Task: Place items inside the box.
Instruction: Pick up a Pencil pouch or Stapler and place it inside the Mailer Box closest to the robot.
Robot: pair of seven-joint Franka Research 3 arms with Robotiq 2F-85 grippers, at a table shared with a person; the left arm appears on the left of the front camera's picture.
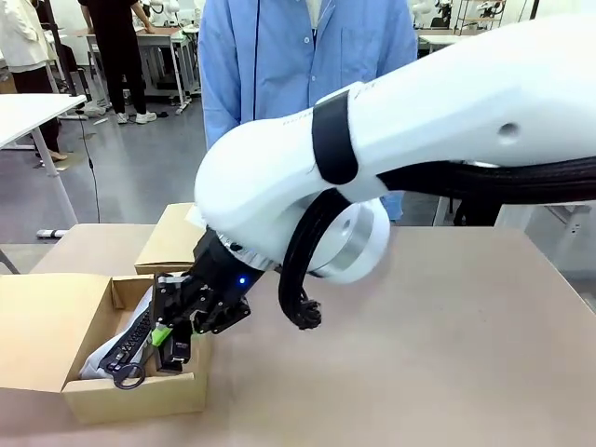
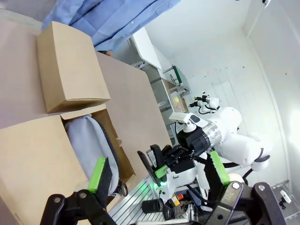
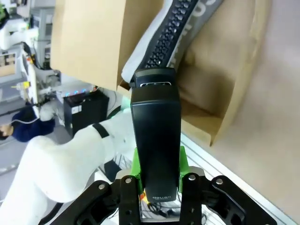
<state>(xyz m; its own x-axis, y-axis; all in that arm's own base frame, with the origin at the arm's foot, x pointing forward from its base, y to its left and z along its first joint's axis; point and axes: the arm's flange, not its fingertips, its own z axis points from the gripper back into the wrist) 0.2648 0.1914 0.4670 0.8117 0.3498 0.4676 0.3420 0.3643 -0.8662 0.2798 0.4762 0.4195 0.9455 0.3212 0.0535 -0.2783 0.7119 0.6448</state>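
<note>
The open cardboard box (image 1: 140,399) sits at the table's near left. A grey zip pouch (image 1: 101,357) with a black zipper lies inside it; it also shows in the left wrist view (image 2: 86,138) and the right wrist view (image 3: 176,35). My right gripper (image 1: 173,341) reaches across and hangs over the box's right side, shut on a black stapler (image 1: 177,352). In the right wrist view the stapler (image 3: 157,126) stands clamped between the green pads (image 3: 182,161), pointing at the box (image 3: 220,70). My left gripper (image 2: 159,176) is open with nothing between its fingers, looking over the box (image 2: 33,159).
The box's lid stands open to the left. A person in a blue shirt (image 1: 307,65) stands at the far side of the table (image 1: 438,345). My right arm's white body (image 1: 400,140) spans the middle of the front view.
</note>
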